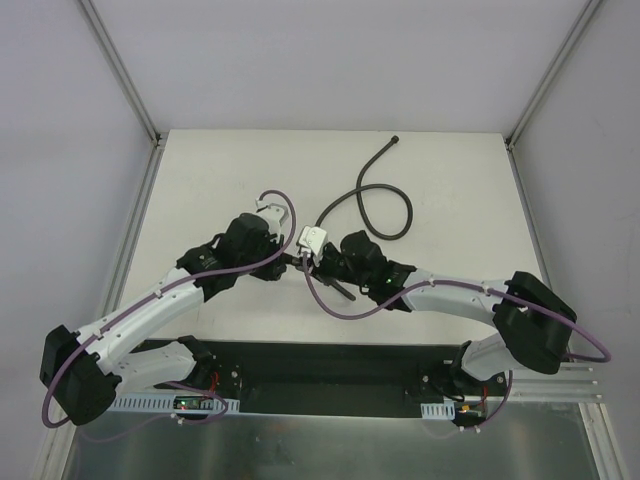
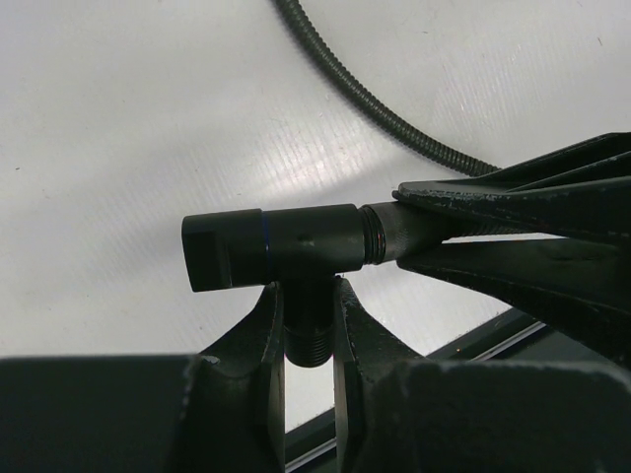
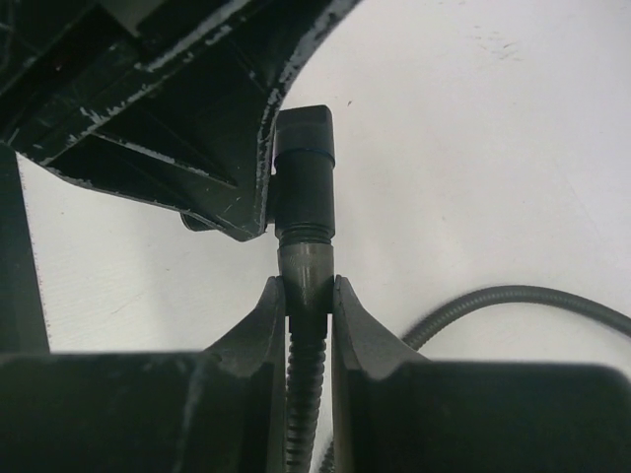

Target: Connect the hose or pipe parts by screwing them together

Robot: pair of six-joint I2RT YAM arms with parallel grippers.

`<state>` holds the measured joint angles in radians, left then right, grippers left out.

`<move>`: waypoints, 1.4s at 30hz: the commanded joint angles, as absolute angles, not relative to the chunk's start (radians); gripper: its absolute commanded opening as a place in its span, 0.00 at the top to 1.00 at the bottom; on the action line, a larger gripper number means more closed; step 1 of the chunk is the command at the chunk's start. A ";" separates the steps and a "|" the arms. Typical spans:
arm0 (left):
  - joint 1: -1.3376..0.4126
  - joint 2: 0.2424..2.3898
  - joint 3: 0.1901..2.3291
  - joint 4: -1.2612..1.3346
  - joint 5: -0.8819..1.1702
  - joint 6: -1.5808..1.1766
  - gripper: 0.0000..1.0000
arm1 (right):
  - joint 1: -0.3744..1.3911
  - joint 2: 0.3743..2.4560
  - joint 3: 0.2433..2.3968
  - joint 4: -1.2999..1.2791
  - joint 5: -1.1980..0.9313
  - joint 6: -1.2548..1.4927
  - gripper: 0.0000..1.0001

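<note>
- Noting left gripper (image 2: 309, 310) clamped shut on the short threaded stem (image 2: 311, 343) of the T-shaped fitting (image 2: 271, 248); stem pointing to 6 o'clock between the fingers (image 2: 258, 340), fitting body apparently held clear of the table (image 2: 118, 118).
- Noting right gripper (image 3: 309, 296) clamped on the collar (image 3: 308, 261) at the end of the hose (image 3: 304, 404); fitting directly at 12 o'clock of that grip, in line with the hose.
- Locating the joint at the centre of the overhead view, where both grippers meet; rest of the hose lying loose on the table, looping away toward 1 o'clock, free end near the far edge.
- Recording a band of exposed thread (image 2: 373, 235) at 3 o'clock of the fitting body, between fitting and collar; joint judged started, not seated.
- Flagging cross-threading: any tilt between the two grips during turning likely to jam the thread and damage it.
- Flagging slip at the left grip: narrow round stem, liable to pivot between the fingers under turning load, giving rotation without tightening.
- Flagging hose wind-up: loose run likely to twist with each turn unless the collar swivels freely; stored twist capable of backing the joint off on release, or dragging the loop across the table.
- Flagging collision: both sets of jaws crowded close at the joint, little room for re-gripping.
</note>
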<state>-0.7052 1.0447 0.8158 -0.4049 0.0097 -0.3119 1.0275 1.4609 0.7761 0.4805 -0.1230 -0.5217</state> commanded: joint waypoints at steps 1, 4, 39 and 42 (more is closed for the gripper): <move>-0.738 1.000 0.815 -0.247 0.203 -0.319 1.00 | 1.006 1.470 0.844 0.675 -0.201 -0.374 1.00; -0.739 0.994 0.810 -0.242 0.187 -0.305 1.00 | 0.983 1.474 0.822 0.733 -0.233 -0.284 1.00; -0.732 1.161 1.130 -0.716 0.038 -0.495 1.00 | 0.980 1.362 0.842 0.240 -0.190 -0.745 1.00; -0.693 1.175 1.192 -0.802 0.061 -0.532 1.00 | 1.031 1.353 0.841 0.206 -0.077 -0.885 1.00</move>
<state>-0.7280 1.1740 1.0885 -0.6701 0.0002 -0.4305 0.9695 1.3846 0.8097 0.3218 -0.2405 -0.6014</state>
